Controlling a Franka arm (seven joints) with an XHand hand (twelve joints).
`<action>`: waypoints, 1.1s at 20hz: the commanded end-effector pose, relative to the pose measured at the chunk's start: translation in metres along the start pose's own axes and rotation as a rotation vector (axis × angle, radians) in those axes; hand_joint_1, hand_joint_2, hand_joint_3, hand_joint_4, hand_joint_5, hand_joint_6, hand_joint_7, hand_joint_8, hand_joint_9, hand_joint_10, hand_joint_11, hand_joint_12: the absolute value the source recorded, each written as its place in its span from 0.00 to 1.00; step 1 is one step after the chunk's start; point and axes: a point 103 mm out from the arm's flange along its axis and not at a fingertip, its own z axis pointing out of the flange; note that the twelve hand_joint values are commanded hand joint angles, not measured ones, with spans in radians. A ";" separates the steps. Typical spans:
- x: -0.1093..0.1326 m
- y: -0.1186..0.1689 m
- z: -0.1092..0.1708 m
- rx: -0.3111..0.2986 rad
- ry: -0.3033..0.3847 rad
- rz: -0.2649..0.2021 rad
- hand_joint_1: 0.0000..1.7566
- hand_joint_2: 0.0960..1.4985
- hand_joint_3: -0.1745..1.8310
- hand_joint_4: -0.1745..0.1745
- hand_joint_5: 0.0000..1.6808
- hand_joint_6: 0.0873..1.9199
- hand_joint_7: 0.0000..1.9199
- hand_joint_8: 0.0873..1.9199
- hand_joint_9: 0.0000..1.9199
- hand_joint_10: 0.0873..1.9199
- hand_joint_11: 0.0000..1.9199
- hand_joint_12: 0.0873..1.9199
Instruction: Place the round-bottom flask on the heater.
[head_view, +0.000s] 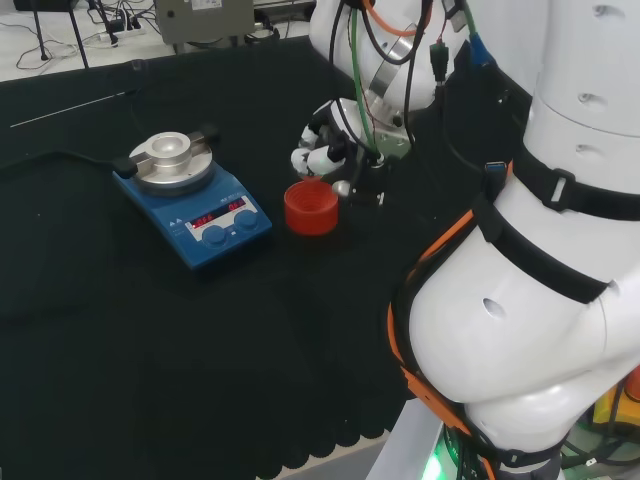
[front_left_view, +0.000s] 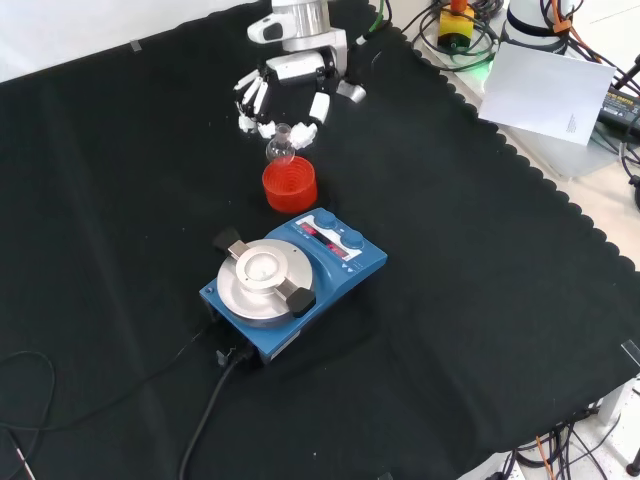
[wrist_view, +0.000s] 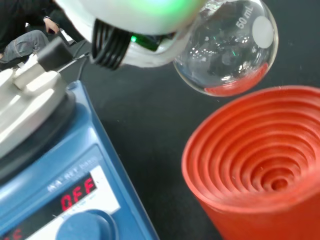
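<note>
On the counter (front_left_view: 450, 300): a black cloth covered it, and the things stood around its middle in the front view.
Flask (front_left_view: 280, 148): small, round, clear glass; it hung just above the red stand, lifted off it, with its neck up among the fingers.
Robot hand (front_left_view: 285, 95): fingers curled down around the flask's neck, pinching it.
Red stand (front_left_view: 289, 186): a ribbed ring, upright, empty, just beside the heater.
Heater (front_left_view: 295, 280): blue box with a round silver top plate, nothing on it; near the stand, apart from the flask.
Cable (front_left_view: 200, 430): black, running from the heater over the cloth.
</note>
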 end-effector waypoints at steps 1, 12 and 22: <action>0.017 -0.005 -0.017 0.028 -0.009 -0.010 0.65 0.37 0.51 0.58 0.70 0.47 0.36 0.29 0.44 0.26 0.18 0.68; 0.086 0.033 -0.027 0.033 0.015 -0.092 0.65 0.35 0.52 0.53 0.71 0.46 0.38 0.28 0.46 0.26 0.21 0.67; 0.134 0.067 -0.013 0.092 0.004 -0.150 0.65 0.35 0.53 0.52 0.71 0.45 0.38 0.28 0.46 0.26 0.22 0.67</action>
